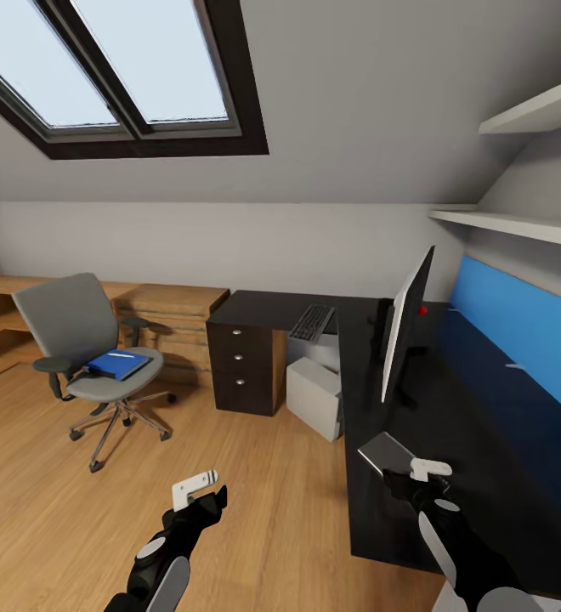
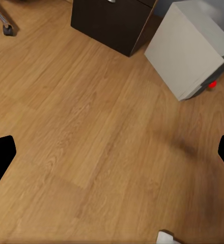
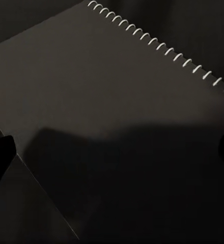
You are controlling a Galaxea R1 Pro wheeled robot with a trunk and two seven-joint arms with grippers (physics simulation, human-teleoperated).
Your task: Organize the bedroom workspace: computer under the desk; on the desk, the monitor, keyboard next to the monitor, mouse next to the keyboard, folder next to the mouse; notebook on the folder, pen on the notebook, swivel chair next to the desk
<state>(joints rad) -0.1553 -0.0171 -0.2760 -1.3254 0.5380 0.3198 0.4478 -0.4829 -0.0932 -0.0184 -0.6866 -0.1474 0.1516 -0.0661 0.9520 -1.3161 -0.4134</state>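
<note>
You are hovering the right gripper point(image 1: 418, 478) at the desk's point(image 1: 484, 442) near corner, directly over the notebook point(image 1: 384, 451). The notebook is lying flat, spiral edge point(image 3: 160, 47) away from the fingers, its corner pointing toward the desk edge. Right fingers are standing wide apart, holding nothing. Left gripper point(image 1: 202, 493) is hanging over bare floor point(image 2: 91, 132), fingers spread, empty. Folder point(image 1: 117, 364) is sitting on the chair point(image 1: 89, 340), well apart to the left. Right arm is nearer the notebook.

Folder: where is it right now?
In the head view, the blue folder lies flat on the swivel chair seat at the left, away from the desk.
</note>
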